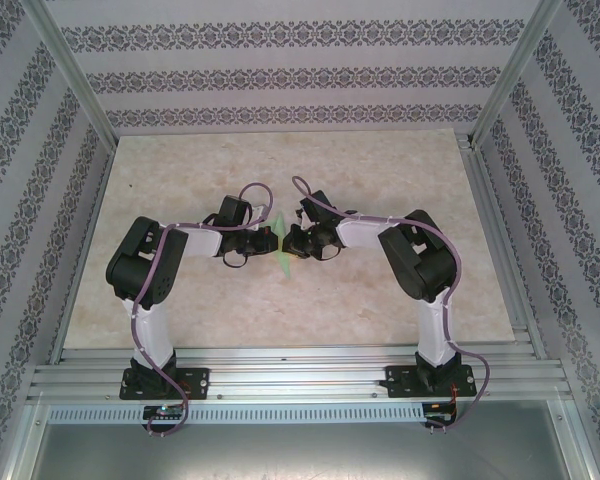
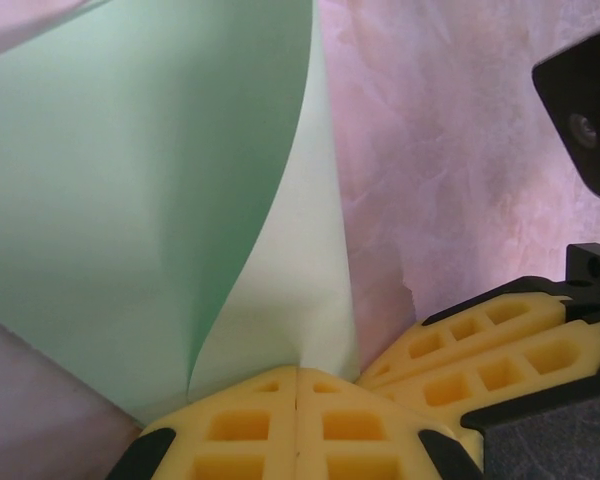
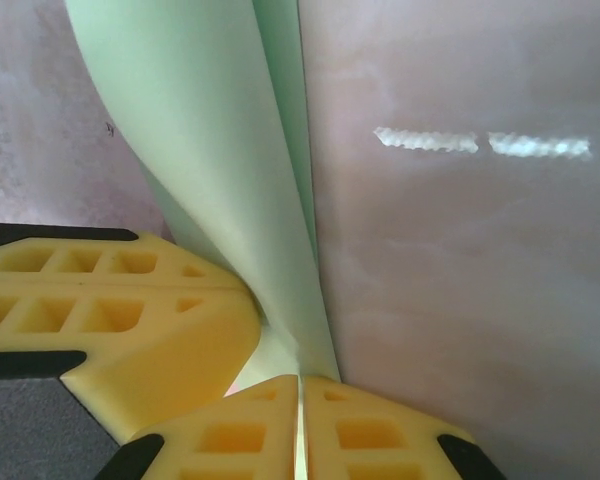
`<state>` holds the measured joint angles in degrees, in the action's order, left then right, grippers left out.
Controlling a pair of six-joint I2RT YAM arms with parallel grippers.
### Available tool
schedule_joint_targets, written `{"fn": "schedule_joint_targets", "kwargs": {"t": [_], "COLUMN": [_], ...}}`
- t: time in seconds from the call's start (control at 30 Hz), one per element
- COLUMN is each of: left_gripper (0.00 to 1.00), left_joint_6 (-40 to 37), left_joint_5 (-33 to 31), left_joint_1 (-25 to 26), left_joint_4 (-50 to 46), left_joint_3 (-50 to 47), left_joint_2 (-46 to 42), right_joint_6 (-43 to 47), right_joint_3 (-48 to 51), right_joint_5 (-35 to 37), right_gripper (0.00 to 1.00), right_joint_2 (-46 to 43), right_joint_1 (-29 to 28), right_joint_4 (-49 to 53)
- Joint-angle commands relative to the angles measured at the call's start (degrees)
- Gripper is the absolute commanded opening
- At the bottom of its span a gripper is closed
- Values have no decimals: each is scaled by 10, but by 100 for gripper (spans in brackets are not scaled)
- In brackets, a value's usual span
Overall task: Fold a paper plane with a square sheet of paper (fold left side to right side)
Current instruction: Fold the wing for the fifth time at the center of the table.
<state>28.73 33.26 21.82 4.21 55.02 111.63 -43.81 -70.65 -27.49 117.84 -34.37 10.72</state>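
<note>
We judge the folding to be well along. The paper (image 1: 282, 246) is no longer a flat square but a narrow, pointed green strip. It stands on edge, lifted off the table (image 1: 180, 300) at its middle. In the left wrist view its layers curve apart from one another, so the halves are not yet pressed shut. What looks left is closing the left side onto the right and flattening the crease.

The left arm reaches up from its base, elbow out to the left, forearm turned inward towards the centre. The left gripper (image 2: 298, 378) has its yellow fingers (image 2: 230, 430) together, pinching the lower edge of the paper. The paper sits between the two grippers, which nearly touch.

The right arm mirrors this, elbow out to the right, forearm angled in. The right gripper (image 3: 300, 388) is slightly open at the paper's edge, just beside the left one's fingers.
</note>
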Motion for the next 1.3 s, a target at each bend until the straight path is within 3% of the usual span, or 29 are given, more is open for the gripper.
{"fn": "schedule_joint_targets", "kwargs": {"t": [0.0, 0.8, 1.27], "left_gripper": [0, 0, 0], "left_joint_6": [-33, -34, -36], "left_joint_5": [-91, -90, -94], "left_joint_1": [23, 25, 28], "left_joint_4": [-52, -54, -55], "left_joint_3": [-24, -21, -26], "left_joint_2": [65, 63, 66], "right_joint_6": [6, -6, 7], "right_joint_3": [-9, -68, -129], "right_joint_5": [23, -6, 40], "right_gripper": [11, 12, 12], "right_joint_2": [13, 47, 86], "right_joint_1": [8, 18, 34], "right_joint_4": [-7, -2, 0]}}
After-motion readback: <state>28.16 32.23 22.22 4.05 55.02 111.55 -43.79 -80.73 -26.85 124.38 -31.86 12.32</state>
